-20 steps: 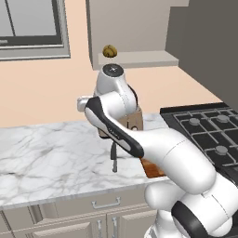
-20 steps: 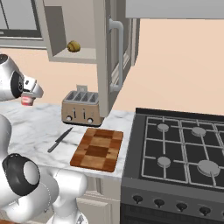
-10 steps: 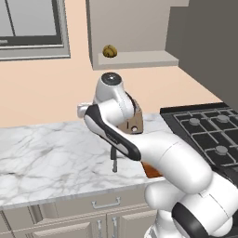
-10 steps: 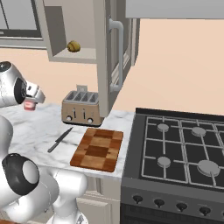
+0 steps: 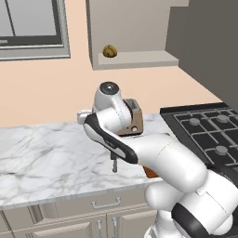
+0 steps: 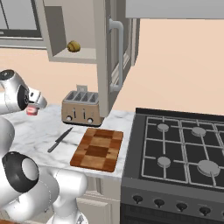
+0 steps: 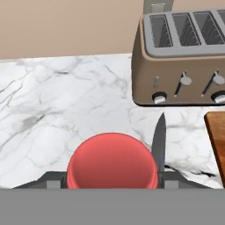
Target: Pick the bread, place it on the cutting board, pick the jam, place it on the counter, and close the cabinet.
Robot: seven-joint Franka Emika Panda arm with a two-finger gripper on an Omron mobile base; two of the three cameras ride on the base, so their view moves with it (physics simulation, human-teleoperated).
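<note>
My gripper [image 7: 112, 176] is shut on the jam [image 7: 112, 160], a squat red jar whose pale rim shows in the right base view [image 6: 30, 111]. It hangs a little above the white marble counter [image 7: 66, 96], left of the toaster. The bread [image 6: 73, 46] lies on the shelf of the cabinet, whose door [image 6: 111, 52] stands open; the left base view shows the same loaf [image 5: 109, 51]. The checkered cutting board [image 6: 98, 148] lies bare on the counter [image 6: 30, 131] in front of the toaster.
A brown toaster [image 7: 184, 57] stands against the wall, right of the jam. A dark knife [image 6: 60, 140] lies on the marble between the jam and the board. The gas stove [image 6: 183, 148] adjoins the counter on the right.
The arm has come down toward the counter with the jam in its grip. The bread, board and cabinet door have not moved.
</note>
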